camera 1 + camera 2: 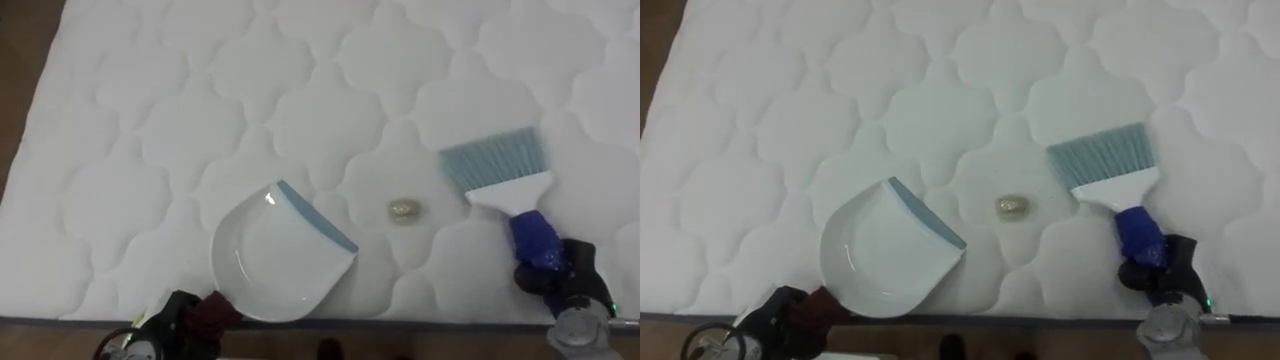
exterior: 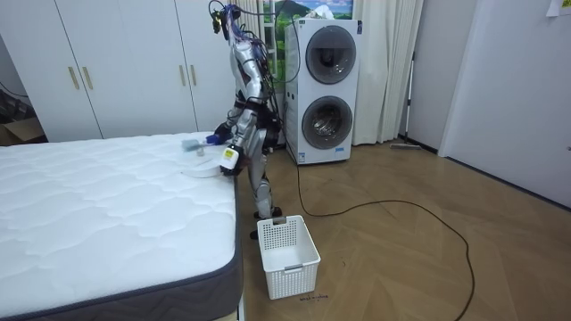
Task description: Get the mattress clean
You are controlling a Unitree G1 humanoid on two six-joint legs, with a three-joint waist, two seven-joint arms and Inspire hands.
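The bed (image 1: 150, 120) takes up most of what I see: a white quilted mattress, and I stand at its edge, bent a little over it. In the room view white wardrobe doors (image 2: 116, 67) stand behind the bed, and a stacked washer and dryer (image 2: 323, 89) stands just behind me. A white slatted basket (image 2: 287, 254) sits on the wooden floor near the bed's corner, by my feet.

On the mattress near the edge lies a white dustpan (image 1: 270, 260) with a blue-grey lip, its mouth facing the middle of the bed. My left hand (image 1: 180, 318) is at its handle, fingers clamped around it. To the right is a brush (image 1: 500, 170) with pale blue bristles resting on the mattress and a blue handle. My right hand (image 1: 555, 272) has its fingers wrapped on that handle. Between the dustpan's lip and the bristles, touching neither, lies a small pale scrap of litter (image 1: 404, 210).
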